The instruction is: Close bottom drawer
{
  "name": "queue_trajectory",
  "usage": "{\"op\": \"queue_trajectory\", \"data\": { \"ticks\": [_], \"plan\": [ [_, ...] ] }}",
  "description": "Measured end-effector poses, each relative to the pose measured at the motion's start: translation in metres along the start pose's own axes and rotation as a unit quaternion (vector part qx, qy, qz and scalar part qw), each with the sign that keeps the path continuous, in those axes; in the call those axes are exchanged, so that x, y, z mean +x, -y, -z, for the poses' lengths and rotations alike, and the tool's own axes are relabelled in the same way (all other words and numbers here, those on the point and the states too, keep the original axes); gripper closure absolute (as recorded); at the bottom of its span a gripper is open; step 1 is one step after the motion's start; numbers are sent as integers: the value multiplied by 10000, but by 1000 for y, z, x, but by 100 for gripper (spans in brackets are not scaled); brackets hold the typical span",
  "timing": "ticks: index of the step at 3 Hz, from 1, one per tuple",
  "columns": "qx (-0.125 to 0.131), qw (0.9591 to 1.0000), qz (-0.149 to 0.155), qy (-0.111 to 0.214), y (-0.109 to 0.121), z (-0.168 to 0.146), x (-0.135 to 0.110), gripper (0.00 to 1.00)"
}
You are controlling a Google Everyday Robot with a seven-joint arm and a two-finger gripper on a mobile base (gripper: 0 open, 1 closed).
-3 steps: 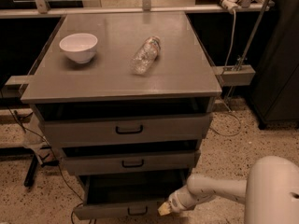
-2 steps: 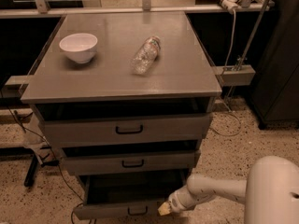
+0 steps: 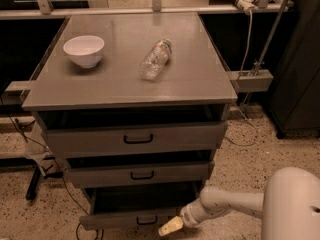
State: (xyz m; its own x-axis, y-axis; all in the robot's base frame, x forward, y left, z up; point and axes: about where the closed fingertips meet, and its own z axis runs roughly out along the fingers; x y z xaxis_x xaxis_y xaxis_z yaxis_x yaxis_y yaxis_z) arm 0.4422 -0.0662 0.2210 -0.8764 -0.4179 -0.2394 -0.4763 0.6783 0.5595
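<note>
Robotics lab (end effector (image 3: 170, 227) at bottom drawer (image 3: 115, 220))

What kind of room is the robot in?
Probably a lab or workshop: a grey drawer cabinet, loose cables and a speckled hard floor. The gripper sits at the front of the open bottom drawer.

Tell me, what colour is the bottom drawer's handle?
Black handle, camera view; the gripper is beside the bottom drawer.

Looking down into a dim room under warm, brownish light. Showing a speckled stone floor (image 3: 240, 159) with a grey cabinet (image 3: 125, 84) standing in the middle. Showing a metal rail (image 3: 100, 11) running behind the cabinet and a dark cupboard (image 3: 300, 84) standing at the right. Showing the gripper (image 3: 170, 227) hanging low, near the floor, just before the cabinet's foot.
</note>
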Motion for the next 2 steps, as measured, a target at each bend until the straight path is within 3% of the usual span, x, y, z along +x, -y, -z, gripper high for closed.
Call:
{"op": "queue_trajectory", "data": {
  "ticks": [1, 2],
  "plan": [
    [0, 10000, 0, 0, 0, 0, 0, 0],
    [0, 10000, 0, 0, 0, 0, 0, 19]
  ]
}}
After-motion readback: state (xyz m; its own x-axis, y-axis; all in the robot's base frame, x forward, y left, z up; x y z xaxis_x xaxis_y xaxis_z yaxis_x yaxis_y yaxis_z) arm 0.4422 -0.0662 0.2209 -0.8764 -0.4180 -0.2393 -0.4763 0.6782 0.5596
